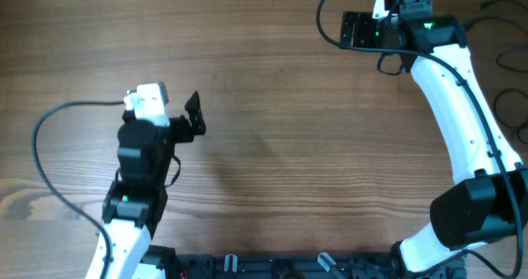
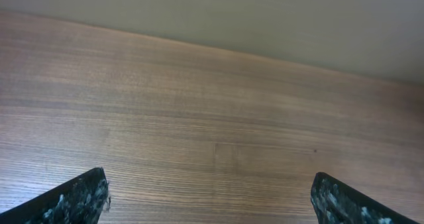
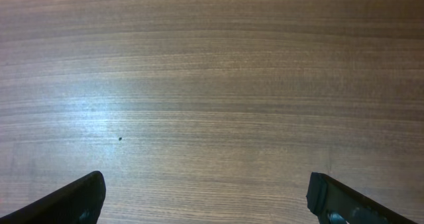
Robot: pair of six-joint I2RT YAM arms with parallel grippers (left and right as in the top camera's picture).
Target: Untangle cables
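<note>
Tangled cables show on the wooden table [image 1: 280, 147] in the overhead view. My left gripper [image 1: 194, 118] is open and empty over the left part of the table. In the left wrist view its fingers [image 2: 211, 197] stand wide apart over bare wood. My right gripper [image 1: 353, 31] is open and empty at the far edge, right of centre. In the right wrist view its fingers [image 3: 205, 197] also stand wide apart over bare wood. Thin dark cables [image 1: 505, 58] lie at the far right edge, behind the right arm, only partly in view.
The left arm's own black cable [image 1: 37, 143] loops out over the table's left side. The right arm's cable [image 1: 323, 19] loops beside its wrist. The arm bases and a black rail [image 1: 272, 267] line the front edge.
</note>
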